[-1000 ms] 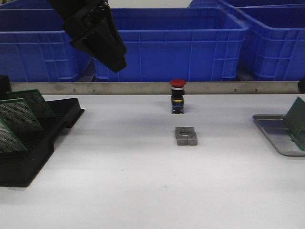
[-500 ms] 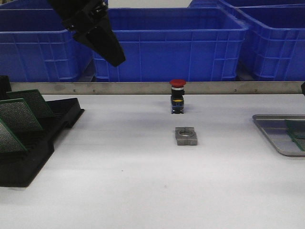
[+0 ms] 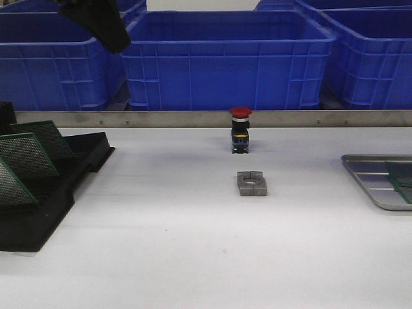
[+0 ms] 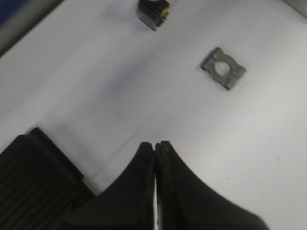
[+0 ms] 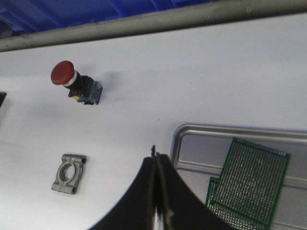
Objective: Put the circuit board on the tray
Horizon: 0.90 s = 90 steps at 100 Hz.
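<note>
Lying flat: circuit board (image 5: 252,179) on tray (image 5: 192,136).

No legible text or labels anywhere.

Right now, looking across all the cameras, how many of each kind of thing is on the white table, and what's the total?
Green perforated circuit boards standing in the black slotted rack: 3
Green perforated circuit boards lying on the silver-grey metal tray: 2
Black slotted racks: 1
Silver-grey metal trays: 1
Red-capped push buttons: 1
Grey metal clamp blocks: 1
Total: 9
</note>
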### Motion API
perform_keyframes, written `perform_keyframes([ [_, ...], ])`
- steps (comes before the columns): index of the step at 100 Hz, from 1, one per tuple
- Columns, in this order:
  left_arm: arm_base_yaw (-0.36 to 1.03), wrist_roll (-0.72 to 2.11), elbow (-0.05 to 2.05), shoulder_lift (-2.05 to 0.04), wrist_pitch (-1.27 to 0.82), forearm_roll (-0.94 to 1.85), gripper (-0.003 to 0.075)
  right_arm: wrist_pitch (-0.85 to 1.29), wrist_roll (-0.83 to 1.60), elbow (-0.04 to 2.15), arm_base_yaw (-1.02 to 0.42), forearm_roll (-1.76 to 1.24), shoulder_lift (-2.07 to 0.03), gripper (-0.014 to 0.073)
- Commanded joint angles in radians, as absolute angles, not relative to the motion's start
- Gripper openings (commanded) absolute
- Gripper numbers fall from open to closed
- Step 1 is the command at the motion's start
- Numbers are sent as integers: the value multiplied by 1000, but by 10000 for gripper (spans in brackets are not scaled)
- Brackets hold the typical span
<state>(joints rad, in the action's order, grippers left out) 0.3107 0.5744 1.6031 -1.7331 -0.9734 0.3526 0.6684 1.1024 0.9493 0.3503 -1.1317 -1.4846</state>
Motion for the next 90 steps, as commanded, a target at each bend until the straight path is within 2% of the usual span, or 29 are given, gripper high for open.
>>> perform_keyframes([
  [1, 296, 476, 1615, -1636, -872, 366, -20, 642, 1119, 962, 348, -1162, -1387, -61],
  [24, 295, 292, 1476, -1484, -668, 268, -20, 522, 1216, 901, 312, -1162, -1223, -61],
  [69, 295, 210, 977, -1069, -245, 221, -20, 157, 1266, 707, -158, -1165, -1000, -61],
  [90, 295, 218, 734, -854, -75, 221, -20, 74, 1268, 595, -239, -1165, -875, -61],
])
